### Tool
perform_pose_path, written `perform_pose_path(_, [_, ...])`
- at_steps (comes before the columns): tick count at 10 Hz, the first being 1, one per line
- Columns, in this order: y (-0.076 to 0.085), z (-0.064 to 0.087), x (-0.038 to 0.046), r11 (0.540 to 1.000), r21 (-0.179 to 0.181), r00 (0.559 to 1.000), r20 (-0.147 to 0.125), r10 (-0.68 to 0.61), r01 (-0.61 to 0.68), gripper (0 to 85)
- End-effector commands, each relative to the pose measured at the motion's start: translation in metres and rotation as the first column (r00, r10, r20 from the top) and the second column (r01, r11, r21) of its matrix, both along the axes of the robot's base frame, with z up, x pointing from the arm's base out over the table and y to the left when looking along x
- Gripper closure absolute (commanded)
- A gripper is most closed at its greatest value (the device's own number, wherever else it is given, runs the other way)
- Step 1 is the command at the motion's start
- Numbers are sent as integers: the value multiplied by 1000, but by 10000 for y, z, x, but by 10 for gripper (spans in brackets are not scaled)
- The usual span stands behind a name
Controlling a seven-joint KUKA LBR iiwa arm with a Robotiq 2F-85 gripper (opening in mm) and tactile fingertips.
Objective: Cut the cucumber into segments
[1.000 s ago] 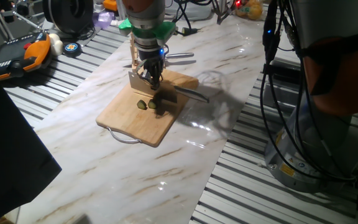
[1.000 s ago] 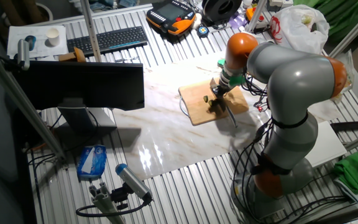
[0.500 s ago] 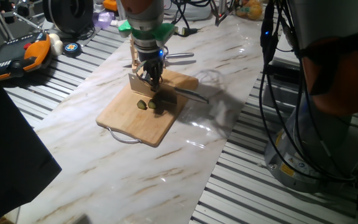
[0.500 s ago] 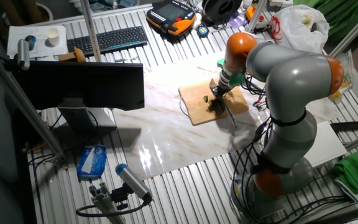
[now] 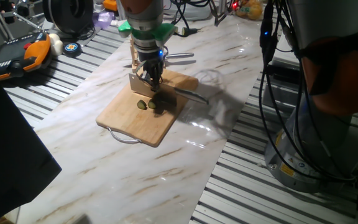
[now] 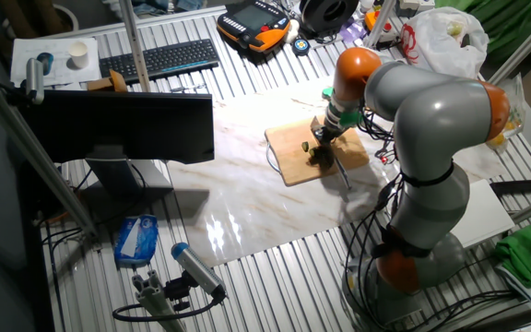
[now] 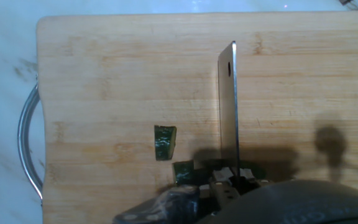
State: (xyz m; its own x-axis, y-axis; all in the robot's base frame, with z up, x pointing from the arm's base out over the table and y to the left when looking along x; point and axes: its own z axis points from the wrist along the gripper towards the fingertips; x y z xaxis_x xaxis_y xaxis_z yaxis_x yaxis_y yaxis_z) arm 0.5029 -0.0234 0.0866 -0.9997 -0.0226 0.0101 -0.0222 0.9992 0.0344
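Note:
A wooden board [image 5: 129, 115] lies on the marble table. My gripper [image 5: 152, 79] hangs over it, shut on a knife whose flat blade [image 5: 137, 83] points away from the fingers. In the hand view the blade [image 7: 229, 106] runs up the board [image 7: 104, 74] from the gripper [image 7: 225, 183]. The dark green cucumber [image 7: 185, 172] lies crosswise under the blade, half hidden by the gripper. One cut segment [image 7: 165, 142] lies just left of it and also shows in one fixed view [image 5: 142, 104]. In the other fixed view the gripper [image 6: 324, 138] is above the board [image 6: 293, 161].
The board's metal loop handle [image 5: 123, 137] sticks out toward the table's front. An orange pendant [image 5: 23, 53] and clutter lie at the back left. The robot's base [image 5: 328, 124] and cables stand on the right. A monitor [image 6: 123, 129] and keyboard [image 6: 159, 60] are left of the table.

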Motion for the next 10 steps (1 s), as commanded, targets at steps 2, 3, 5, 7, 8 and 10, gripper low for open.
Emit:
perform_pose_path(2, [-5,8,-1,1000,15,1000,-5,-8,8,843])
perform_pose_path(3, [-6,12,1,1000,21,1000,-6,-9,9,843])
perform_pose_path(5, [-7,38,-4,1000,25,1000,-8,-12,12,843])
perform_pose_path(7, [-13,131,-16,1000,11,1000,-17,-12,12,843])
perform_pose_path(8, [-23,180,-21,1000,2,1000,-22,-13,13,843])
perform_pose_path(10, [-67,270,-34,1000,-13,1000,-26,-10,10,843])
